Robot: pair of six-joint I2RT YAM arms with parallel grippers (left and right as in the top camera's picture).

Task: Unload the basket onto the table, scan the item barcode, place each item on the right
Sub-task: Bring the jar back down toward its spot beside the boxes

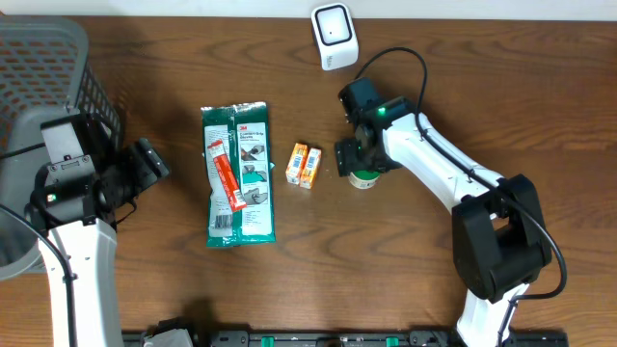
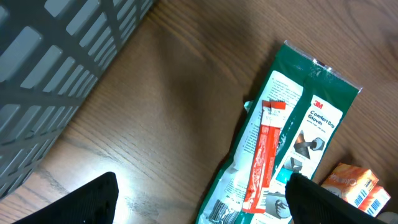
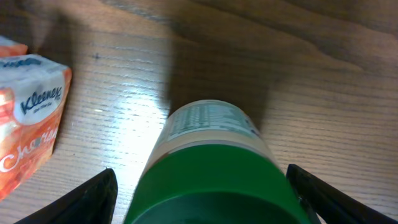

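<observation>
A small jar with a green lid [image 1: 363, 177] stands on the wooden table; in the right wrist view the jar [image 3: 214, 155] fills the middle, its printed label in view. My right gripper [image 1: 360, 159] is straight above it and open. Its dark fingers [image 3: 93, 199] stand on either side of the lid with a gap on the left side only, so the gripper [image 3: 202, 202] straddles the jar without gripping it. A white barcode scanner [image 1: 334, 36] stands at the table's far edge. My left gripper [image 1: 147, 166] [image 2: 200, 196] hovers open at the left and holds nothing.
A green 3M glove pack [image 1: 238, 173] [image 2: 292, 137] lies flat in the middle. Two orange Kleenex packs [image 1: 307, 165] [image 3: 28, 124] [image 2: 357, 186] sit between it and the jar. A grey mesh basket [image 1: 48, 58] [image 2: 56, 56] fills the far left corner.
</observation>
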